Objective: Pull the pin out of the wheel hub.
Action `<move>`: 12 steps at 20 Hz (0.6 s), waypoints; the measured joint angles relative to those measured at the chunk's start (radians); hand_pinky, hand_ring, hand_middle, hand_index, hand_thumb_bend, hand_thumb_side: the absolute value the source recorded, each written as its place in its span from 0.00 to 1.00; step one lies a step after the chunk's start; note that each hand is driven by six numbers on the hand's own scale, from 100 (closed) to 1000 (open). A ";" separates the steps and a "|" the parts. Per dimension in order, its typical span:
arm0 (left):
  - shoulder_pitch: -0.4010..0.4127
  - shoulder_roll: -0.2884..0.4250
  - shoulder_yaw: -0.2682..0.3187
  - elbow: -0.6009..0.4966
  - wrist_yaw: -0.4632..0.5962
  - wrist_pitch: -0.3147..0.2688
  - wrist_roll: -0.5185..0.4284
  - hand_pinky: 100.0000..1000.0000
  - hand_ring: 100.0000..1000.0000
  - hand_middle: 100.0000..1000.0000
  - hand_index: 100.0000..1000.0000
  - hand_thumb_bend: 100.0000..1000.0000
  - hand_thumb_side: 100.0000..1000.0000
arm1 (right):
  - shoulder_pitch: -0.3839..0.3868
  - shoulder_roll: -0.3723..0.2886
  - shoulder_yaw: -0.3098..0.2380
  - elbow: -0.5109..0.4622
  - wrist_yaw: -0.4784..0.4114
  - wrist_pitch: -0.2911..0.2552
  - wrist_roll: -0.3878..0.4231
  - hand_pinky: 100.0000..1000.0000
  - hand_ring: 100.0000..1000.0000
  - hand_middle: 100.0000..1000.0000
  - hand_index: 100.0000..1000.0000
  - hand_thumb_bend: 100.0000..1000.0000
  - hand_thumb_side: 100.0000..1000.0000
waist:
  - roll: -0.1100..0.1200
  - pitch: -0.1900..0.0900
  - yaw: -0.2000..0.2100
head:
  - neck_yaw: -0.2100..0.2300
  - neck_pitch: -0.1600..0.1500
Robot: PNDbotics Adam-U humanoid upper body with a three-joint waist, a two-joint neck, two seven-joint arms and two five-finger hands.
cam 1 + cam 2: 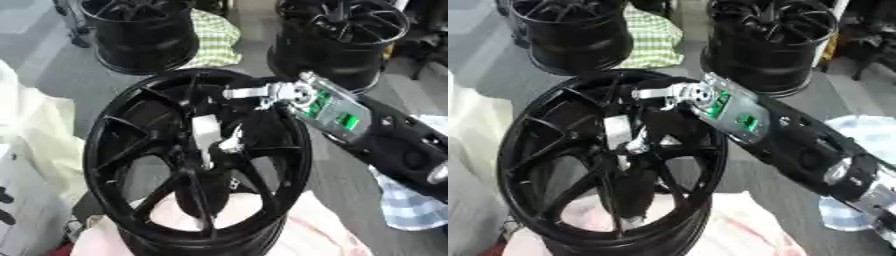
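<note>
One right hand point(241, 117) (fingers blurred) inside wheel hub point(114, 165).

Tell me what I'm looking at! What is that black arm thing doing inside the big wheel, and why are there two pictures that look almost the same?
The two pictures come from the two eyes of a camera in a robot's head, looking down, so they nearly match. The long black arm coming in from the right is the robot's right arm; a person steers it. At its end is the right robot hand, silver and white, reaching down into the middle of a big black wheel. The robot wants to pull a pin out of the wheel's hub. The fingers are near a pale piece at the middle, but I cannot tell whether they have gripped anything. The wheel rests on a pinkish cloth. Two more black wheels stand behind, with a green checked cloth between them. The left robot hand is not showing.
</note>
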State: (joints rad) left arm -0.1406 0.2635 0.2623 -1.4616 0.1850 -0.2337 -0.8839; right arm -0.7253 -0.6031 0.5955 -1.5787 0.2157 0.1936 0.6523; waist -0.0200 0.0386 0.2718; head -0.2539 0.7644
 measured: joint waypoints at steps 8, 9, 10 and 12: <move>-0.001 -0.005 -0.003 0.000 -0.002 0.003 -0.003 0.51 0.00 0.57 0.75 0.00 0.98 | -0.002 0.019 -0.068 -0.011 0.081 -0.050 0.089 0.67 0.61 0.51 0.62 0.08 0.19 | 0.000 0.000 0.002 | -0.005 0.000; -0.002 -0.007 -0.004 0.000 -0.002 0.003 -0.003 0.51 0.00 0.57 0.75 0.00 0.98 | -0.004 0.019 -0.073 -0.016 0.083 -0.052 0.089 0.66 0.60 0.49 0.60 0.07 0.18 | 0.000 0.000 0.003 | -0.005 0.000; -0.002 -0.008 -0.006 0.000 -0.002 0.004 -0.004 0.51 0.00 0.57 0.75 0.00 0.98 | -0.005 0.019 -0.078 -0.021 0.084 -0.053 0.087 0.66 0.60 0.49 0.60 0.07 0.18 | 0.000 0.000 0.003 | -0.005 0.000; -0.002 -0.008 -0.006 0.000 -0.002 0.005 -0.004 0.51 0.00 0.57 0.75 0.00 0.98 | -0.005 0.019 -0.085 -0.028 0.084 -0.054 0.076 0.66 0.60 0.49 0.60 0.09 0.18 | 0.000 0.000 0.004 | -0.005 0.000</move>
State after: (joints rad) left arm -0.1426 0.2554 0.2566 -1.4613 0.1834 -0.2291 -0.8883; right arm -0.7298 -0.5846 0.5101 -1.6068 0.3000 0.1392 0.7284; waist -0.0204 0.0387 0.2762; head -0.2589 0.7645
